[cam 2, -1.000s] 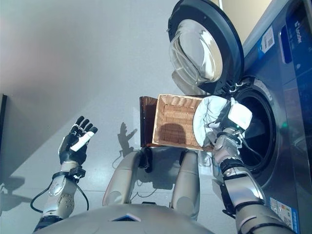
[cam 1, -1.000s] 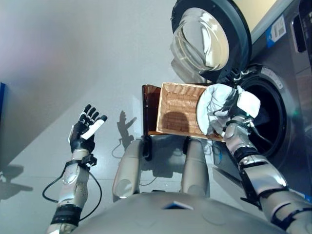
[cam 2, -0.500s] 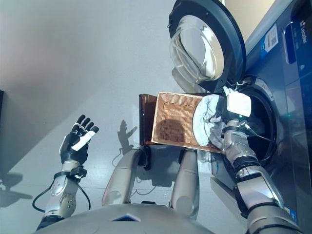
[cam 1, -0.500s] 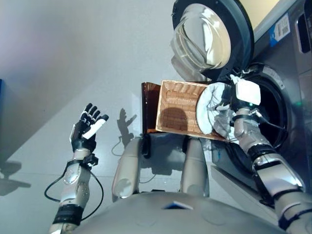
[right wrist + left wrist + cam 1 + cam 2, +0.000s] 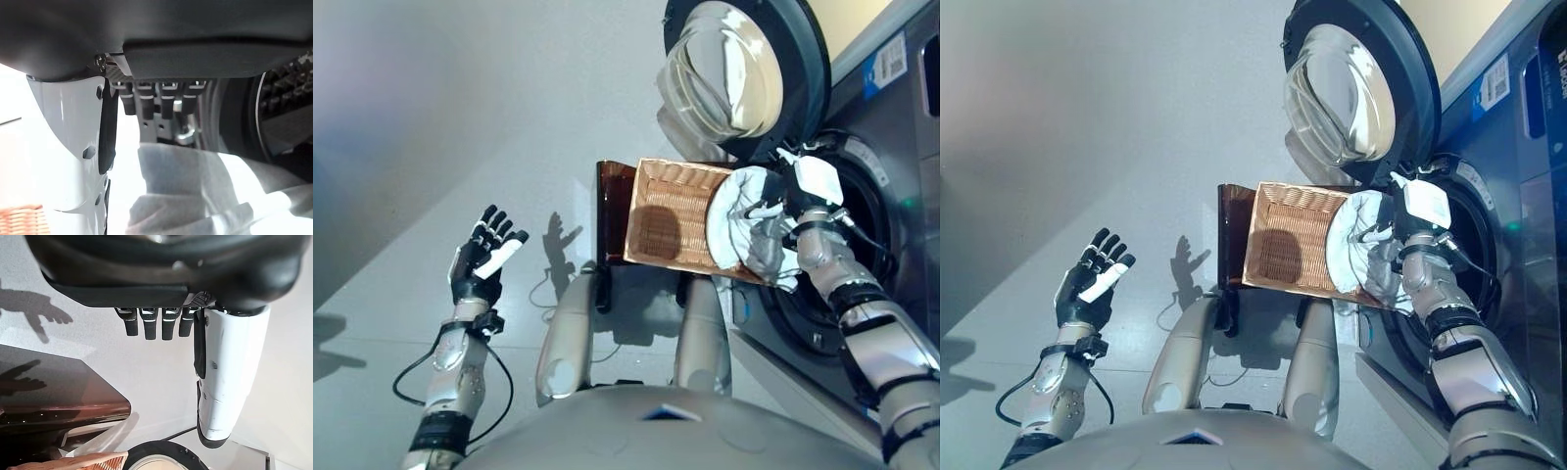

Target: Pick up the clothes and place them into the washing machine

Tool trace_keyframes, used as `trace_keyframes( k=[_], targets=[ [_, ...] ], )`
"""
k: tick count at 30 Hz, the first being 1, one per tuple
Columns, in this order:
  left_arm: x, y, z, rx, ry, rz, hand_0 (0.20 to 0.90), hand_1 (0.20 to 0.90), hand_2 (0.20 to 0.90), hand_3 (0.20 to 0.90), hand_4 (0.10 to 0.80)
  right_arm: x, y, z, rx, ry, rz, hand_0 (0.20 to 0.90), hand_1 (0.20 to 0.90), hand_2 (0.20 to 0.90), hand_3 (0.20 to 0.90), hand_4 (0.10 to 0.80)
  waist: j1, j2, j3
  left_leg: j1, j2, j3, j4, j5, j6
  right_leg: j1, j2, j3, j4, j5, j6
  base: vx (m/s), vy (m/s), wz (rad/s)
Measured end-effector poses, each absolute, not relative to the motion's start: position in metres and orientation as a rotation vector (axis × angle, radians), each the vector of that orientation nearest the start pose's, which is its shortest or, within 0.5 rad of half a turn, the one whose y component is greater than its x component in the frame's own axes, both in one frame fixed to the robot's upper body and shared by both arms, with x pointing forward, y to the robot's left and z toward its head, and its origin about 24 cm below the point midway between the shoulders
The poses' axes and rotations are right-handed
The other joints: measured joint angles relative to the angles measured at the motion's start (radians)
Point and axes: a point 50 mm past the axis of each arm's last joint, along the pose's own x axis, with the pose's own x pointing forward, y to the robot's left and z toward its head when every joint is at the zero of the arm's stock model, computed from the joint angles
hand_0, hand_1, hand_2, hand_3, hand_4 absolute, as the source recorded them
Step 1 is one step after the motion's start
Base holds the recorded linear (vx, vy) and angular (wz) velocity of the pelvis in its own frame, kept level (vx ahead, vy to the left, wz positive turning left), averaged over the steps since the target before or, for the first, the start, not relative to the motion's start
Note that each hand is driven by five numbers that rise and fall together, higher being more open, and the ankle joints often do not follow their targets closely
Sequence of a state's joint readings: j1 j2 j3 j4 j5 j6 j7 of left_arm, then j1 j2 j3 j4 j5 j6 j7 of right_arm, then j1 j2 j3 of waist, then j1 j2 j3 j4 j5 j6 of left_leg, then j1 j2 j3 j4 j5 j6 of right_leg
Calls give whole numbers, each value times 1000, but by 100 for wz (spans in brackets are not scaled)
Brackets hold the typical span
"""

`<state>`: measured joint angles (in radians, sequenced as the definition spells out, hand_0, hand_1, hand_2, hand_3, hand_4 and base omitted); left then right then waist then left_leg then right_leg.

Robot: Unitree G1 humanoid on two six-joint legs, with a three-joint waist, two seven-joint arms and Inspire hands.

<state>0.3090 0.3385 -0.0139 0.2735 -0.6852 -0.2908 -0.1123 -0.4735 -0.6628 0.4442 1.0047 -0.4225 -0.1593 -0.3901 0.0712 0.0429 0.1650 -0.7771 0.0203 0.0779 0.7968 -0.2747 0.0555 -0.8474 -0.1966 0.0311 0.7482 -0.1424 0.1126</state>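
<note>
A white and grey cloth (image 5: pixel 739 220) lies over the wicker basket's right end, beside my open right hand (image 5: pixel 808 186). That hand is at the left rim of the washing machine's dark drum opening (image 5: pixel 852 250). In the right wrist view its fingers (image 5: pixel 154 100) and white-covered thumb look straight, with the cloth (image 5: pixel 195 186) lying past them and the drum rim behind. My left hand (image 5: pixel 481 264) is raised over the floor at the left, open and holding nothing.
The round washer door (image 5: pixel 744 73) stands swung open above the basket. The wicker basket (image 5: pixel 666 211) rests on a dark brown stand (image 5: pixel 612 211) just left of the machine. Grey floor spreads to the left.
My right hand has moved a little up and to the right, closer to the drum opening. The left hand has stayed where it was.
</note>
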Motion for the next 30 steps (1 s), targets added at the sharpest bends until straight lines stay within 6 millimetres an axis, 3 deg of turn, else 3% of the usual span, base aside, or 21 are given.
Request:
trace_keyframes(
  k=[7,30],
  targets=[
    [160,253,-35,-294,220,177,900,900,900,900,800,301,-292,9,-1327,240,22,900,900,900,900,800,1,-2,2,1,1,-5,-8,0,-9,0,-2,-10,5,-5,-8,2,-12,3],
    [161,253,-35,-290,218,155,900,900,900,900,800,302,-299,7,-1324,333,90,900,900,900,900,800,6,-1,0,-29,-1,-5,16,-1,-8,-33,-6,-8,32,-13,-9,0,0,0]
  ],
)
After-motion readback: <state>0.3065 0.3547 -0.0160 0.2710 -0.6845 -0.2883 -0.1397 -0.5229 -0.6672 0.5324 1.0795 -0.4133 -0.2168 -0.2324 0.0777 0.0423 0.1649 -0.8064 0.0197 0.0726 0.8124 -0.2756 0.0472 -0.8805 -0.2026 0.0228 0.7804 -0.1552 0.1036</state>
